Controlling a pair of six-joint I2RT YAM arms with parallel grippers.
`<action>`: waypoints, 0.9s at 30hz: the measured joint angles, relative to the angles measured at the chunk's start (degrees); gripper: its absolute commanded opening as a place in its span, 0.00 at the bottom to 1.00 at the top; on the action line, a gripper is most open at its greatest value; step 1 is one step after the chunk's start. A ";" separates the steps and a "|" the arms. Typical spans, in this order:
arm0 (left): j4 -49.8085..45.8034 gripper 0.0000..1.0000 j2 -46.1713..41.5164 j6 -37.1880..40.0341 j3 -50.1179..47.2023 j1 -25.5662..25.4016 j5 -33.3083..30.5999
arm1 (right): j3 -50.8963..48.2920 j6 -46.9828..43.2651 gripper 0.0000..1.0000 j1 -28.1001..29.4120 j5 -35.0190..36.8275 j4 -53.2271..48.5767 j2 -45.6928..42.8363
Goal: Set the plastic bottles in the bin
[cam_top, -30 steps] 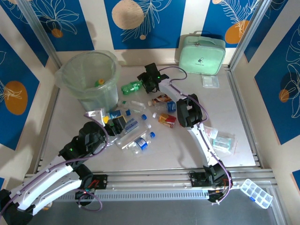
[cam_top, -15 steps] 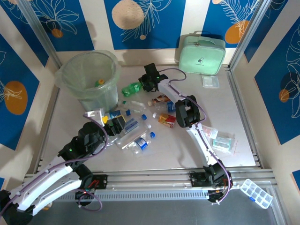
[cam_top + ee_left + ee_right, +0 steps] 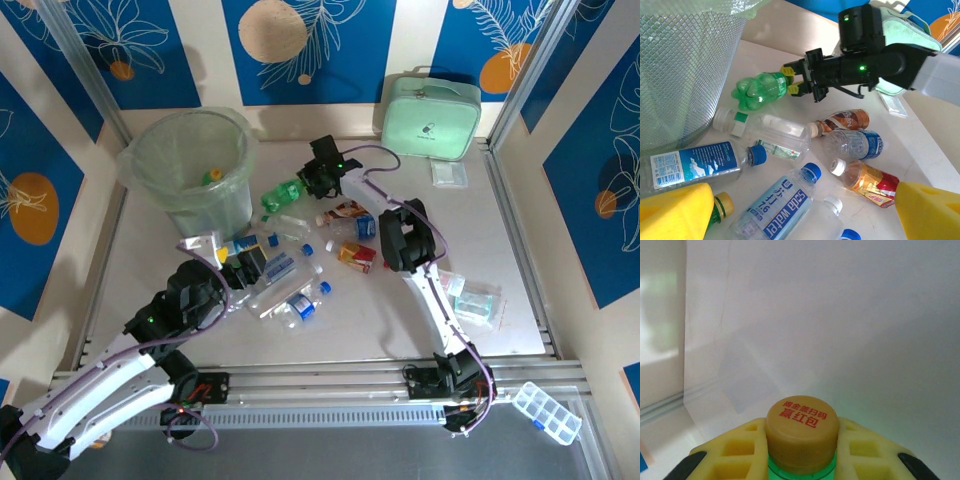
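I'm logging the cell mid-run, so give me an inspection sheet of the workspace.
Surface: pale table, bare towards the front edge.
Job's things: bin at far left with a yellow-capped bottle inside; green bottle gripped at its neck; bottle pile loose beside the bin.
Clutter: mint-green case at the back; clear packets at right; compartment box beyond the front rail.
Grippers: right gripper shut on the green bottle; left gripper open, over the pile.
Cables: purple cables along both arms.
Surroundings: blue patterned wall panels.

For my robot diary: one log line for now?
right pincer: shut on green bottle | left pincer: open, empty | green bottle: outside bin
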 measured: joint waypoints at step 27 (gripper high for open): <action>5.11 0.94 14.82 7.91 1.81 -2.80 12.92 | -56.28 -26.23 0.08 14.10 23.76 5.18 -64.17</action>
